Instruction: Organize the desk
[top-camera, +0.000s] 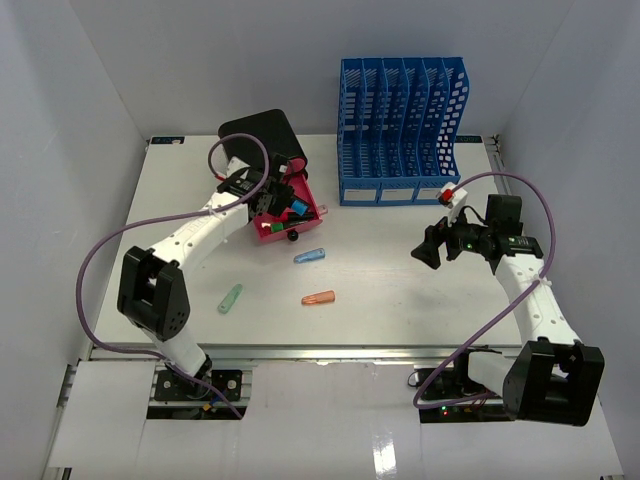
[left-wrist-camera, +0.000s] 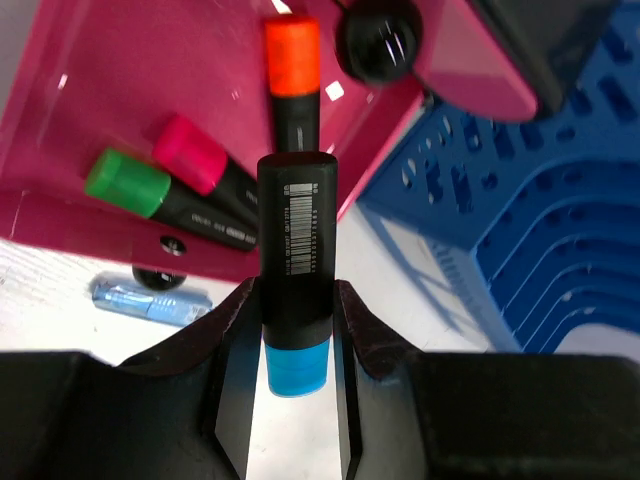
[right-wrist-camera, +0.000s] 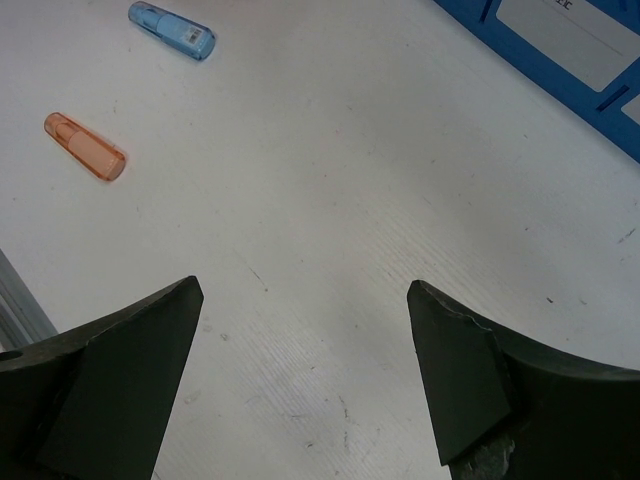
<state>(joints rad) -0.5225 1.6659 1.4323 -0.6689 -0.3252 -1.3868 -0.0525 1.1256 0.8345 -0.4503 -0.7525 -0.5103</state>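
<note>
The white desk (top-camera: 400, 290) carries a black box (top-camera: 258, 135) with an open pink drawer (top-camera: 305, 228). My left gripper (top-camera: 283, 203) is over the drawer, shut on a black marker with a blue cap (left-wrist-camera: 296, 250); it holds the marker above the drawer's edge (left-wrist-camera: 70, 225). Inside the drawer lie markers with an orange cap (left-wrist-camera: 292, 55), a pink cap (left-wrist-camera: 190, 153) and a green cap (left-wrist-camera: 127, 183). My right gripper (top-camera: 428, 250) is open and empty above the desk's right half (right-wrist-camera: 330, 200).
A blue slotted file rack (top-camera: 400, 130) stands at the back right. Three small loose pieces lie mid-desk: blue (top-camera: 309, 256), orange (top-camera: 318, 298) and green (top-camera: 230, 298). The blue (right-wrist-camera: 172, 30) and orange (right-wrist-camera: 85, 147) ones show in the right wrist view.
</note>
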